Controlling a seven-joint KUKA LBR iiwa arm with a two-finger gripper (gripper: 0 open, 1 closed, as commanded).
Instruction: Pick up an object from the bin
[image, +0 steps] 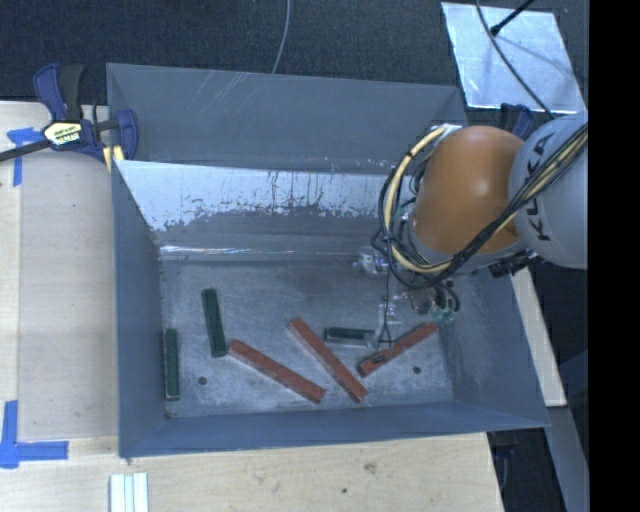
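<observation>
Fingers apart or together, I cannot tell: the gripper (386, 338) is a thin dark shape hanging below the arm's orange cover (470, 190), and its tip is too small and too cluttered with cables (398, 205) to make out. It is low in the right part of the grey bin (135, 300), close to the floor, with its tip at the nearest red-brown stick (408, 344). Whether it touches that stick cannot be made out, and nothing can be seen between the fingers.

That red-brown stick lies flat on the bin floor near the right wall, slanting from its lower left end up to the right. Just left of the gripper lies a small dark flat piece (347, 335), lengthwise across the view. Below that piece a second red-brown stick (327, 358) slants the other way, from upper left to lower right; its lower end comes close to the lower end of the first, so the two make a shallow V. A third red-brown stick (275, 370) lies further left, on much the same slant as the second.

Well apart from the gripper, in the left part of the floor, lie two dark green sticks: one (213, 322) stands nearly straight up the view, and the other (171, 362) runs along the foot of the left wall
</observation>
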